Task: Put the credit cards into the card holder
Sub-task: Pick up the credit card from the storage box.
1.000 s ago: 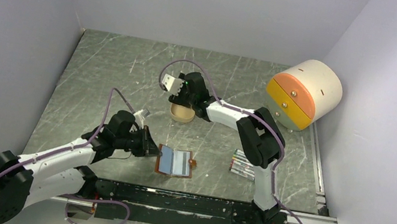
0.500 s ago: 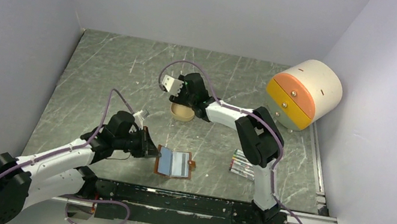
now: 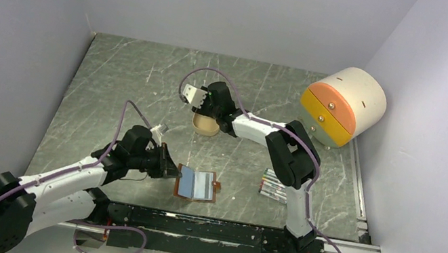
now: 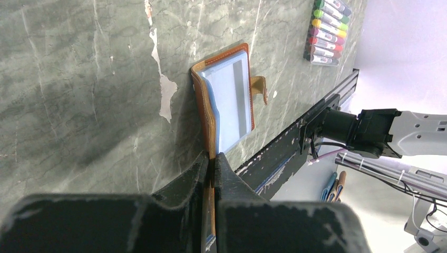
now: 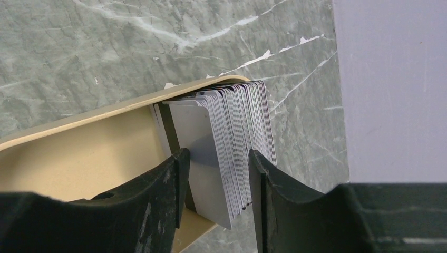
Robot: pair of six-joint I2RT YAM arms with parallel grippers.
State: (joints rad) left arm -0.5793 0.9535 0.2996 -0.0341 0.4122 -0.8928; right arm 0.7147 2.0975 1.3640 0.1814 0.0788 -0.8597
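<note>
Left fingers point(image 4: 220, 164) pinched shut on card holder point(image 4: 208, 118) edge, right fingers point(image 5: 176, 174) half open, straddling credit cards point(image 5: 221, 137) in tan cup point(image 5: 79, 153).

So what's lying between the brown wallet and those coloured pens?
Nothing: bare table separates the card holder from the pens, as the top view shows.

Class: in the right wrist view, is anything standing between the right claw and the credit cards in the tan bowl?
Nothing visible does. The right claw, open, hangs directly over the credit cards standing in the tan bowl, with no object between.
</note>
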